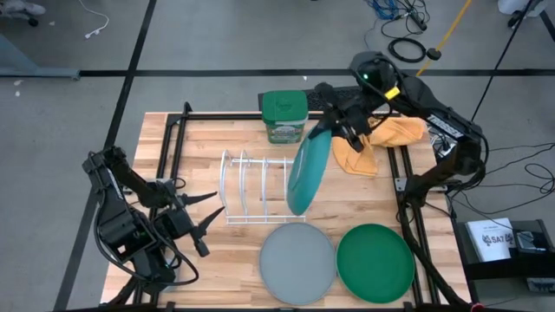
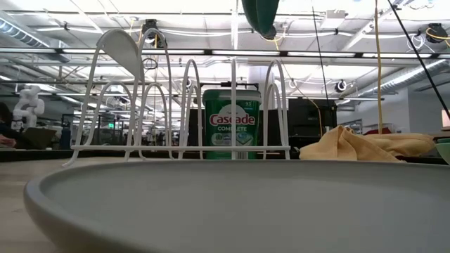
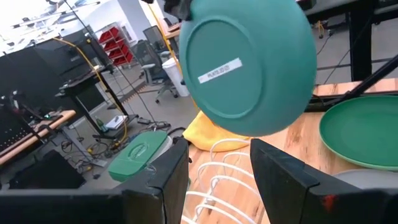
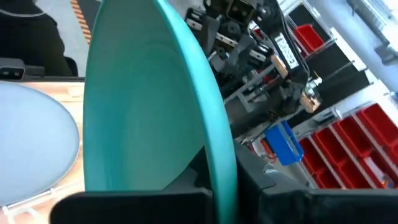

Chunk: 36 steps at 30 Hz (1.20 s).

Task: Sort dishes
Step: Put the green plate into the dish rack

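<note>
Right fingers (image 1: 334,132) clamp teal plate (image 1: 306,173) rim, edge-on above rack (image 1: 256,188); left fingers (image 1: 206,215) apart.

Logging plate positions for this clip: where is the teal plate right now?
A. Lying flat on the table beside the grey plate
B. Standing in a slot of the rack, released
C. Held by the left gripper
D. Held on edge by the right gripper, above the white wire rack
D: the right gripper clamps the teal plate by its rim, on edge above the white wire rack; the grey plate and green plate lie flat on the table.
</note>
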Available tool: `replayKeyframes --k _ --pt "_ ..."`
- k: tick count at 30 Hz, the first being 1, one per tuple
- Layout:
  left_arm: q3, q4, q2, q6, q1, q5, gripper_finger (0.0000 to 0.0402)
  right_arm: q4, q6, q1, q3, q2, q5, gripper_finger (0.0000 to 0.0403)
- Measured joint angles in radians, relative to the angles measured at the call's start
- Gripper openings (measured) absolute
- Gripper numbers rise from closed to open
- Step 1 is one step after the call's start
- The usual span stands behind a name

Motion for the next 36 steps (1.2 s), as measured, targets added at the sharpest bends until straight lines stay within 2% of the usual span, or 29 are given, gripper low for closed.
replayKeyframes --k 10,18,24,36 --pt "0.0 -0.001 0.0 0.006 0.0 0.01 0.0173 0.007 0.044 -0.063 0.0 0.047 -0.022 0.0017" --pt "0.0 -0.003 0.0 0.006 0.0 0.013 0.0173 -0.01 0.042 -0.093 0.0 0.087 -0.082 0.0017" --pt "0.0 -0.002 0.0 0.005 0.0 0.013 0.0173 -0.021 0.021 -0.114 0.0 0.169 -0.183 0.0017" --pt "0.0 0.005 0.0 0.0 0.0 0.013 0.0173 -0.055 -0.047 -0.145 0.0 0.334 -0.248 0.0017"
